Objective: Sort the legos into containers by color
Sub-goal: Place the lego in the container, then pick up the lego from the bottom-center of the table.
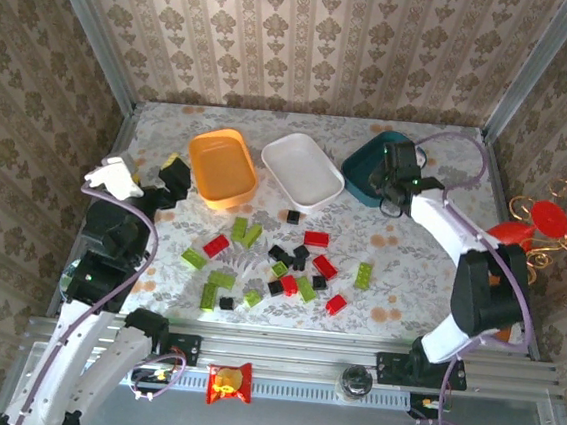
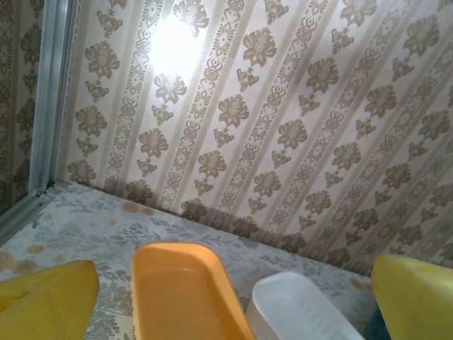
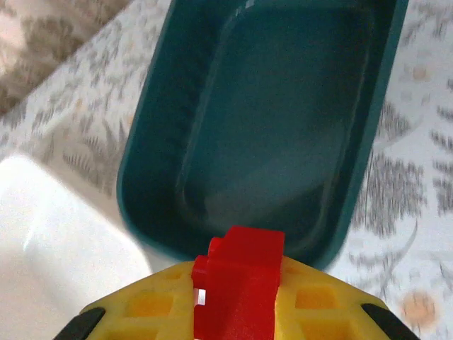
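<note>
Three containers stand in a row at the back of the table: an orange tub (image 1: 224, 167), a white tub (image 1: 303, 170) and a dark teal tub (image 1: 369, 162). Red (image 1: 324, 267), lime green (image 1: 364, 275) and black (image 1: 292, 216) legos lie scattered mid-table. My right gripper (image 1: 400, 176) hovers over the teal tub (image 3: 283, 120), its yellow fingers (image 3: 152, 304) shut on a red brick (image 3: 244, 255) above the tub's near rim. My left gripper (image 1: 173, 176) is to the left of the orange tub (image 2: 180, 290), open and holding nothing, with the white tub (image 2: 297, 312) beyond.
Patterned walls close in the table at the back and both sides. A red and gold ornament (image 1: 544, 223) stands off the right edge. A snack packet (image 1: 229, 383) lies on the front rail between the arm bases.
</note>
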You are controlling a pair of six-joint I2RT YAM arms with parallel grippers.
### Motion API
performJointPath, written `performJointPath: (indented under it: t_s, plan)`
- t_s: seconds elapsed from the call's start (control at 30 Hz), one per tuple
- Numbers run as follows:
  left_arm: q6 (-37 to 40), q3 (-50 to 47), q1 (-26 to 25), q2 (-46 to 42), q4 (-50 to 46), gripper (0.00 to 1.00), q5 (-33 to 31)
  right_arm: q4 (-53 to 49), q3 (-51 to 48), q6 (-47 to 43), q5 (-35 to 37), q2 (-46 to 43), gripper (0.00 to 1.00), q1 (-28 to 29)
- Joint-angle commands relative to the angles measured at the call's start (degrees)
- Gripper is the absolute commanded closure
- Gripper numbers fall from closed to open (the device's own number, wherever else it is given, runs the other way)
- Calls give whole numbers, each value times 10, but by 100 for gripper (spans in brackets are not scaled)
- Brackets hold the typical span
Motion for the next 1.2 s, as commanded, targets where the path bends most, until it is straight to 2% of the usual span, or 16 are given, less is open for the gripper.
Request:
performJointPath:
  t_s: [0.0,0.07,0.17,0.27,0.43,0.57,0.6,0.63,0.7,0.83,0.97,1.17]
  plan:
    - [-63,1,20,-27,11,0,48,-27,64,-24,-19,64,84,-13]
    - [-72,-4,35,-39,11,0,74,-45,102,-29,-32,99,76,-21]
    - [-69,5,53,-32,1,0,110,-64,135,-30,-38,122,45,-27]
    - [-72,17,69,-7,1,0,164,-57,128,-32,-40,101,34,-27]
    - [-113,2,82,10,-6,0,155,-67,73,-22,-56,31,31,-20]
    - [-77,24,91,45,-64,0,197,-84,-24,-6,-55,-45,28,13]
    - [-70,31,90,58,-84,0,204,-94,-52,1,-48,-65,26,25]
    - [-66,32,90,68,-96,0,211,-106,-80,9,-45,-81,19,37]
    - [-71,20,90,78,-109,0,220,-126,-132,25,-44,-113,18,60]
    - [-91,-29,80,77,-115,0,213,-183,-225,63,-36,-184,17,95]
    - [-116,-79,73,83,-113,0,212,-217,-268,74,-29,-234,19,116]
    - [-110,-103,57,106,-122,4,214,-219,-274,55,-43,-206,24,135]
